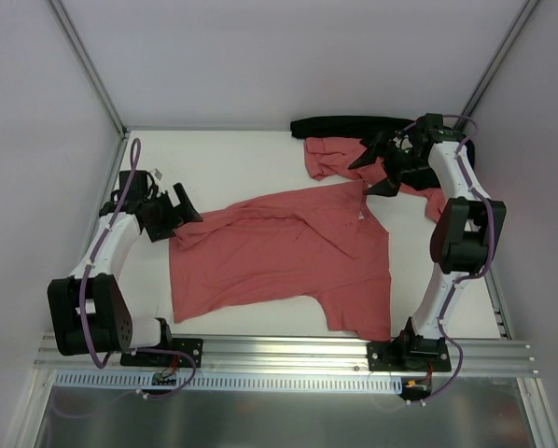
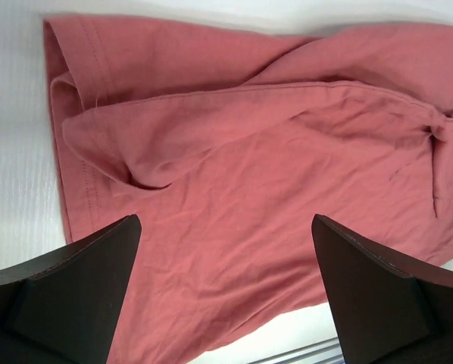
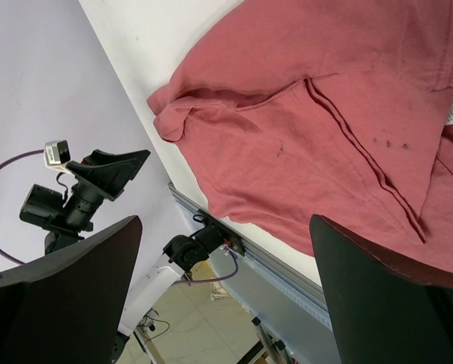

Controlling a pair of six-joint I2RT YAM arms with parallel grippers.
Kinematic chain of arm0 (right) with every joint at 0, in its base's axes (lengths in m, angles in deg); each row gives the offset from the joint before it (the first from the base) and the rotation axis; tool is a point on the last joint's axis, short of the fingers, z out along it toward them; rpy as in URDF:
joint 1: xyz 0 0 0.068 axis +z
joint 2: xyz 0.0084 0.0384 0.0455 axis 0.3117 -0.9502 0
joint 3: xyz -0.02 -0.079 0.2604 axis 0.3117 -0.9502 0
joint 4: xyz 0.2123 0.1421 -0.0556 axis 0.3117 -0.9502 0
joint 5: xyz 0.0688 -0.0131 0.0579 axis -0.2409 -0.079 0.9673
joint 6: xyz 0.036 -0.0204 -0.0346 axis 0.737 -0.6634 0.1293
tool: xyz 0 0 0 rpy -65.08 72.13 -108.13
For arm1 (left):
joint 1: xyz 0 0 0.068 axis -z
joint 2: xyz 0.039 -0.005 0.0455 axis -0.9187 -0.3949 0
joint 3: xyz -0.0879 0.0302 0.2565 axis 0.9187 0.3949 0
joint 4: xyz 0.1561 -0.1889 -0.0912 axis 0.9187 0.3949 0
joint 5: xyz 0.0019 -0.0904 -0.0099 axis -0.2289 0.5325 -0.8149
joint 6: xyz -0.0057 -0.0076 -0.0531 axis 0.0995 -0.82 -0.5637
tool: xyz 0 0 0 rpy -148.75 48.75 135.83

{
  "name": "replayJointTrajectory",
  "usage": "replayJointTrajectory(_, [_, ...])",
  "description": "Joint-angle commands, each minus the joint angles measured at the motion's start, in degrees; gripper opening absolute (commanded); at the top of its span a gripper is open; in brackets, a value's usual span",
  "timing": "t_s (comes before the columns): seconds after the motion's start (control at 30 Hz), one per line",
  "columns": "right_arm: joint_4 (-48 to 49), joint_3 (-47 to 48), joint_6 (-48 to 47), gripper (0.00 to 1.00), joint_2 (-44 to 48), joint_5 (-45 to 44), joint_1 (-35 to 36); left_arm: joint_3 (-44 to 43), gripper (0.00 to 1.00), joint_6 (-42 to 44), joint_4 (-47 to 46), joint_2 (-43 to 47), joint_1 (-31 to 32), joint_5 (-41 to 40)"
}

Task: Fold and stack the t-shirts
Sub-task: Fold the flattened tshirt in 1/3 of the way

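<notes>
Spread t-shirt point(image 1: 288, 257) lies mid-table — both of your grippers are empty.
Your left gripper point(image 1: 174, 217) hovers at its bottom hem, fingers wide apart, gripping nothing; your right gripper point(image 1: 377, 163) hangs just as wide over the crumpled t-shirt point(image 1: 327, 157) at the back right.

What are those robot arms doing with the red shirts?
Two robot arms are folding red t-shirts. One t-shirt lies spread and wrinkled in the middle, not folded yet. The left end effector hovers open at its bottom hem, holding nothing. The right end effector is open above a second, crumpled t-shirt at the back.
</notes>
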Motion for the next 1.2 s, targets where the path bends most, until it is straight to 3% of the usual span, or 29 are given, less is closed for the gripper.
replayJointTrajectory(0.0, [0.2,3.1,1.3,0.99,-0.8,1.8,0.4,0.3,0.99,-0.2,-1.3,3.9,0.4,1.9])
replayJointTrajectory(0.17, [1.1,4.5,2.0,1.00,-1.9,2.1,0.5,0.3,0.99,-0.4,-3.3,4.1,0.4,0.7])
replayJointTrajectory(0.3, [1.6,5.2,2.4,1.00,-2.3,2.3,0.7,0.2,0.99,-0.7,-4.7,2.0,0.3,-4.6])
replayJointTrajectory(0.5, [1.7,5.4,2.2,1.00,-2.3,2.3,0.7,-4.9,0.99,-1.5,0.7,-7.9,0.0,-7.6])
replayJointTrajectory(0.7, [1.5,5.5,2.0,0.99,-2.4,2.1,0.5,-2.9,0.99,-4.1,-2.7,-10.2,-3.2,-3.8])
replayJointTrajectory(1.17, [1.0,5.5,2.0,0.99,-2.5,2.0,0.2,-1.7,0.97,-3.9,-3.0,-12.2,-4.4,-4.7])
